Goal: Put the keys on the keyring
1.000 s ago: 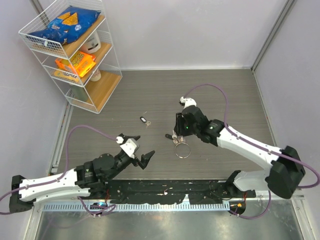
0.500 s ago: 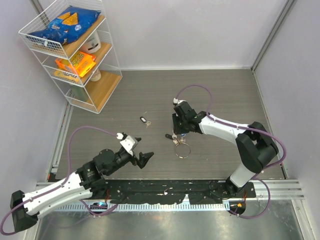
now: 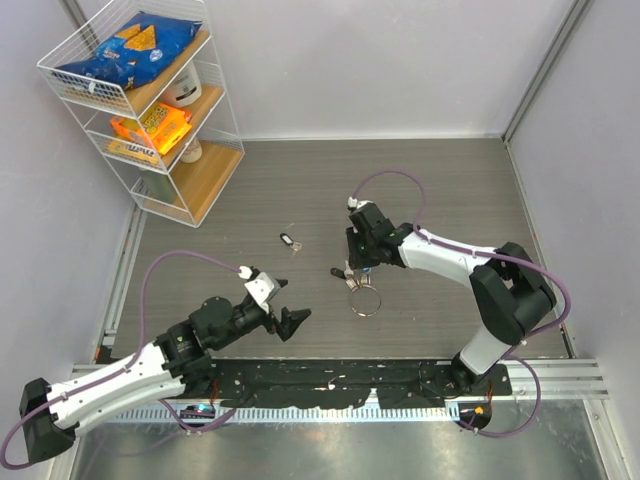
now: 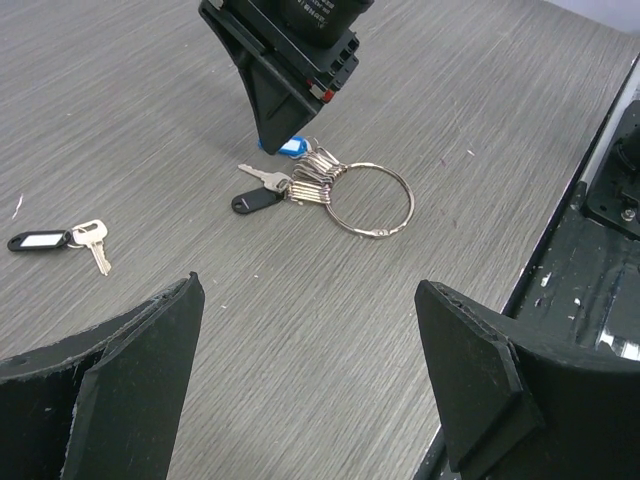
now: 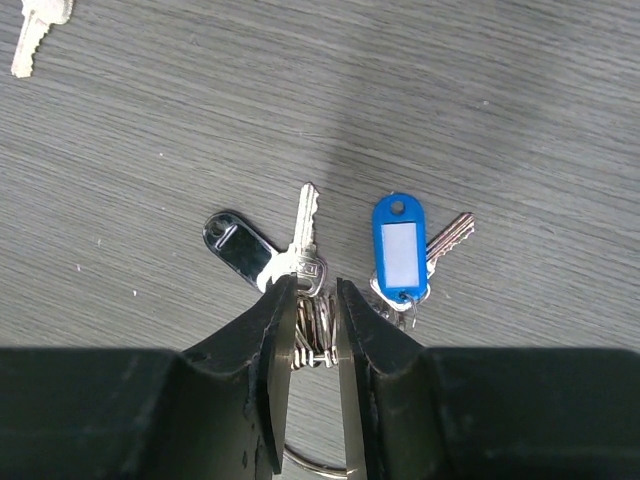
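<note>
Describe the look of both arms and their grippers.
Both arms have white link shells with black joints: left arm, right arm. A purple cable loops along each. The left gripper and right gripper are black, with broad, wedge-shaped fingers tapering to their tips.

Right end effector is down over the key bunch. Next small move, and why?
Probably squeeze the right end effector firmly onto the key bunch at the keyring: its jaws stand narrowly either side of it, contact unclear. That would steady the ring while the open left end effector goes for the loose key lying apart.
</note>
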Available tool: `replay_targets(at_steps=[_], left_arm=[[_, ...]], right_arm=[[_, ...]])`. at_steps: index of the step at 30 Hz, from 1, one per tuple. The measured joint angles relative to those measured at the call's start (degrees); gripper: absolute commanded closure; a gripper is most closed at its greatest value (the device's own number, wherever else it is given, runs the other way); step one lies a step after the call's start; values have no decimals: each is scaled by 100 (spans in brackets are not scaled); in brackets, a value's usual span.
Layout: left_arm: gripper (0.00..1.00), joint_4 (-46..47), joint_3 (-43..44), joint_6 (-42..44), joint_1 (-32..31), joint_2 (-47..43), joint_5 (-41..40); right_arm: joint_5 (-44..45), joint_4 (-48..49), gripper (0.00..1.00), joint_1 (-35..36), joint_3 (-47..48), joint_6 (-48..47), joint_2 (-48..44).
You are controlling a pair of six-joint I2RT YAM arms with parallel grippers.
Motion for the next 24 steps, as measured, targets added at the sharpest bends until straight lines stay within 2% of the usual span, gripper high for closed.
replay_targets(at_steps=[21, 24], left_arm=[[7, -4, 0, -96, 0, -94, -2], [7, -4, 0, -96, 0, -81, -4]], right_arm=[[2, 101, 75, -13, -382, 9, 105], [4, 136, 83, -15, -503, 15, 105]])
